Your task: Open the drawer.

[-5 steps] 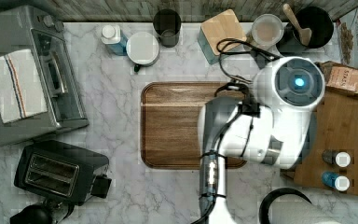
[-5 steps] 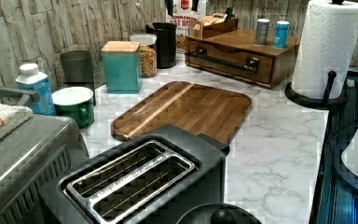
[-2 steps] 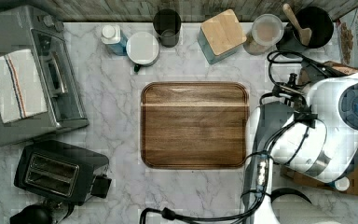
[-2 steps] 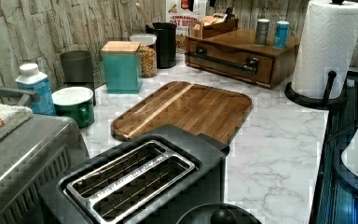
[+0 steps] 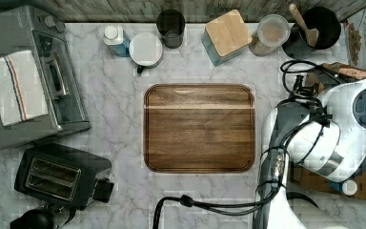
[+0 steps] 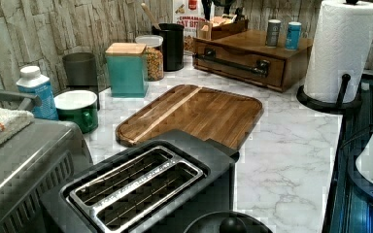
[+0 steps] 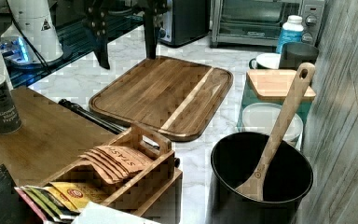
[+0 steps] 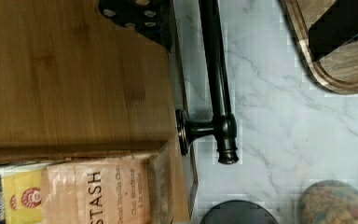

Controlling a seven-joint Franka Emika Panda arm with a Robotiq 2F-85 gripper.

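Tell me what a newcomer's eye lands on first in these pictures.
The dark wooden tray board lies mid-counter in the top view, with the white robot arm at the top view's right. In the left view, the drawer with its black bar handle sits shut at the back.

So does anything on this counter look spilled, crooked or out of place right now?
Nothing stands out. The drawer sits shut and square in its cabinet, the wooden board lies flat, and the marble counter shows no spill.
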